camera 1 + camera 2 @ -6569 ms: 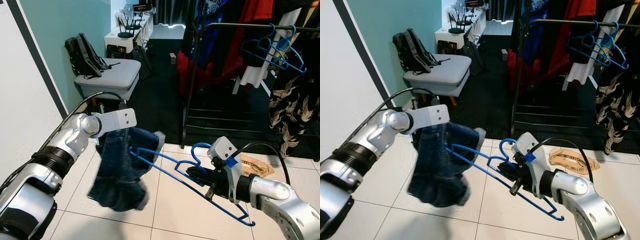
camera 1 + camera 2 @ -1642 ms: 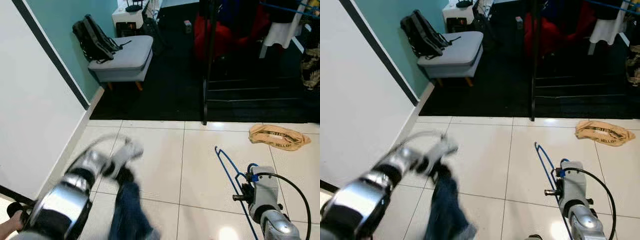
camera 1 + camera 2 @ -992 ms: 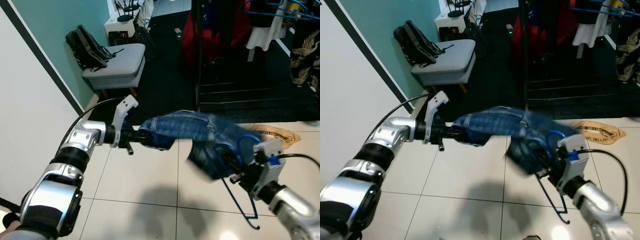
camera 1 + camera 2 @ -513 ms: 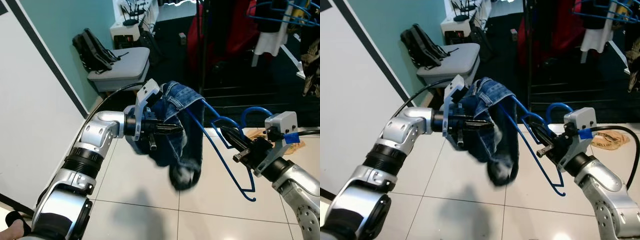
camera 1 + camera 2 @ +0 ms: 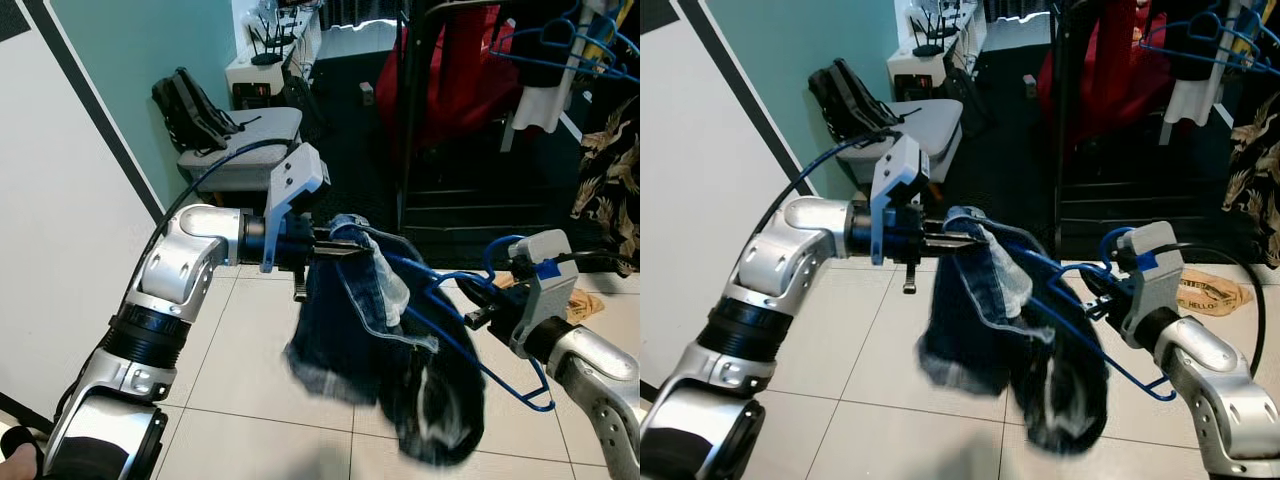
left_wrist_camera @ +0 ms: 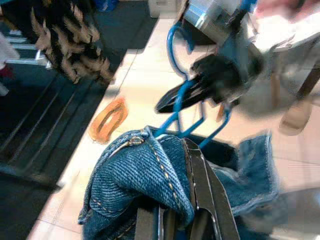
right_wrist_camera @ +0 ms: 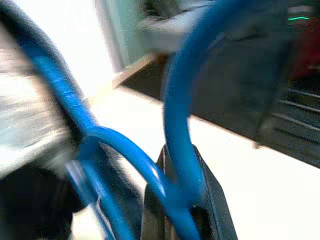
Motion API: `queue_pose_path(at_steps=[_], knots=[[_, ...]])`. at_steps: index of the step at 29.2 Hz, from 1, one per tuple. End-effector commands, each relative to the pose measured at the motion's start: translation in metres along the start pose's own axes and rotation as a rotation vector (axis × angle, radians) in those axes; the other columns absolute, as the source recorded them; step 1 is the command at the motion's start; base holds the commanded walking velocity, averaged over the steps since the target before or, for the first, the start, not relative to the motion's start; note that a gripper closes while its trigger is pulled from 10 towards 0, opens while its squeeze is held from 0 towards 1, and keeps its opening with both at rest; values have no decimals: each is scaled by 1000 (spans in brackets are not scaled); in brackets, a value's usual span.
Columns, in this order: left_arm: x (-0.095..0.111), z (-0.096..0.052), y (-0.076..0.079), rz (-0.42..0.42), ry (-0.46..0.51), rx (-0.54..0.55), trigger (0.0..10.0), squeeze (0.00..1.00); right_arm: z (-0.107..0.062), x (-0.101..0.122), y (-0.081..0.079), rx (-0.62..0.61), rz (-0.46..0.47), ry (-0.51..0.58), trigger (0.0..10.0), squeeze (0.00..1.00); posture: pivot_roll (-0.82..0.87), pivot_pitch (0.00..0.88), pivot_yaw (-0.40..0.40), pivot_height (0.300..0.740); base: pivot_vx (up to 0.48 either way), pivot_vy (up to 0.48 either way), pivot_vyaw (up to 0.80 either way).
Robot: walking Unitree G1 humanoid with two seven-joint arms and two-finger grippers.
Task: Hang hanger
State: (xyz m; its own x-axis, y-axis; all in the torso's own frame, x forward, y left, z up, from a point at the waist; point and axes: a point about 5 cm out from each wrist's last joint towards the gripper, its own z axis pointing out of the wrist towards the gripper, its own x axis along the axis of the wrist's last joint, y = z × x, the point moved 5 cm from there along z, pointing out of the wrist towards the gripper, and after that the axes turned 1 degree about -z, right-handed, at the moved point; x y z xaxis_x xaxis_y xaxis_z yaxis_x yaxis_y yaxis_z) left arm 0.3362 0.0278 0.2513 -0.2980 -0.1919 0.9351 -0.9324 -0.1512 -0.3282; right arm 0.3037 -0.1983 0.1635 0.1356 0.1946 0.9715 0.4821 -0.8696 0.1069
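Observation:
My left gripper (image 5: 352,247) is shut on the waistband of a pair of blue jeans (image 5: 345,345), held out at chest height over the tiled floor. The jeans (image 6: 137,175) drape over a blue wire hanger (image 5: 455,345) and hang down past its lower bar. My right gripper (image 5: 472,296) is shut on the hanger's neck just below the hook (image 7: 180,125), to the right of the jeans. The clothes rack (image 5: 408,120) stands behind, with a rail of garments and several blue hangers (image 5: 560,45) at the upper right.
A grey chair (image 5: 240,150) with a black backpack (image 5: 190,105) stands at the back left by the teal wall. A brown paper bag (image 5: 1205,292) lies on the tiles near the rack. A white wall runs along the left.
The jeans have been lifted and now hang further right over the hanger. The hanger has tilted down in my right gripper. My left gripper keeps its hold.

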Motion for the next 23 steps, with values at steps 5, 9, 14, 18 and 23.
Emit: queue_pose_path(at_steps=[5, 9, 14, 18, 23], knots=[[7, 0, -3, 142, -65, 32, 10000, 0, 0, 6, -37, 203, -6, 23, 10000, 0, -45, 0, 98, 740, 0, 0, 0], [-9, -3, 14, 308, -221, -62, 10000, 0, -6, 25, -65, 405, -4, 114, 10000, 0, -27, 0, 94, 740, 0, 0, 0], [-18, -7, 14, 358, -286, -68, 10000, 0, -6, 29, -67, 430, -11, 127, 10000, 0, -27, 0, 93, 740, 0, 0, 0], [-31, -16, 3, 438, -410, -20, 10000, 0, -2, 34, -64, 423, -25, 144, 10000, 0, -25, 0, 88, 740, 0, 0, 0], [-30, -16, -6, 481, -445, 32, 10000, 0, 1, 37, -60, 410, -31, 157, 10000, 0, -24, 0, 87, 740, 0, 0, 0]])
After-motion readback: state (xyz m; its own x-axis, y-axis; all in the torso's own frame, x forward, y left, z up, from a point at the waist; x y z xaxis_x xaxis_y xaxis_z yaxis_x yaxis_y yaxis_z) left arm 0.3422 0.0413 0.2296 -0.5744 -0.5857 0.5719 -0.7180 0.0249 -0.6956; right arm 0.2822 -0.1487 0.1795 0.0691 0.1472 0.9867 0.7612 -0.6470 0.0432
